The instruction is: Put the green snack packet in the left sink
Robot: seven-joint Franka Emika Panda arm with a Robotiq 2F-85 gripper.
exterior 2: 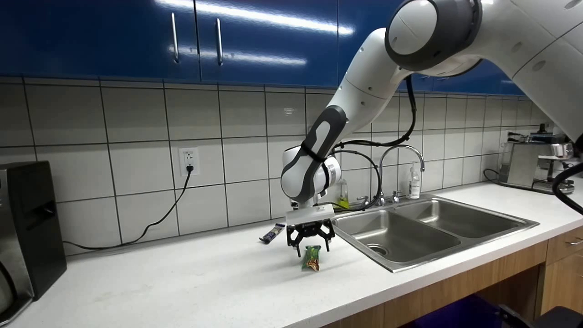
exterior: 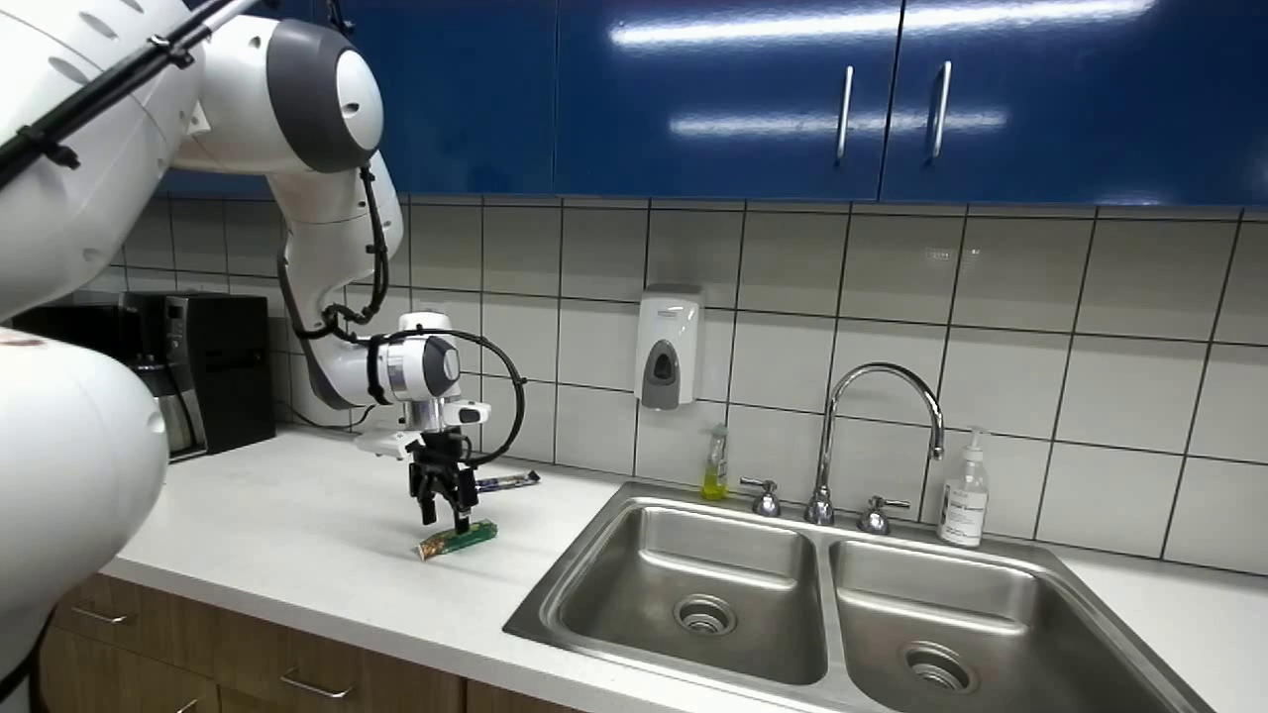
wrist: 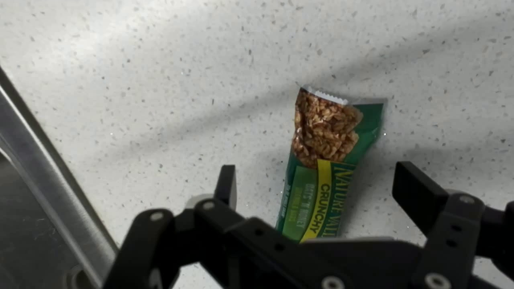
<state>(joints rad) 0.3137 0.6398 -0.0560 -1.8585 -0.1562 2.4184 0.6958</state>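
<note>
The green snack packet [exterior: 457,540] lies flat on the white counter, left of the sink; it also shows in an exterior view [exterior 2: 312,258] and in the wrist view [wrist: 317,168]. My gripper [exterior: 446,521] is open above the packet; it also shows in an exterior view [exterior 2: 313,250]. In the wrist view the gripper's [wrist: 315,174] fingers stand apart on either side of the packet, with gaps to both. The packet's lower end is hidden there behind the gripper body. The left sink [exterior: 733,540] holds nothing visible; it also shows in an exterior view [exterior 2: 419,241].
A dark wrapped bar [exterior: 507,482] lies behind the gripper near the wall. The raised sink rim [wrist: 60,188] is at the left in the wrist view. A faucet [exterior: 824,456], a yellow-green bottle [exterior: 714,465] and a pump bottle [exterior: 965,500] stand behind the basins.
</note>
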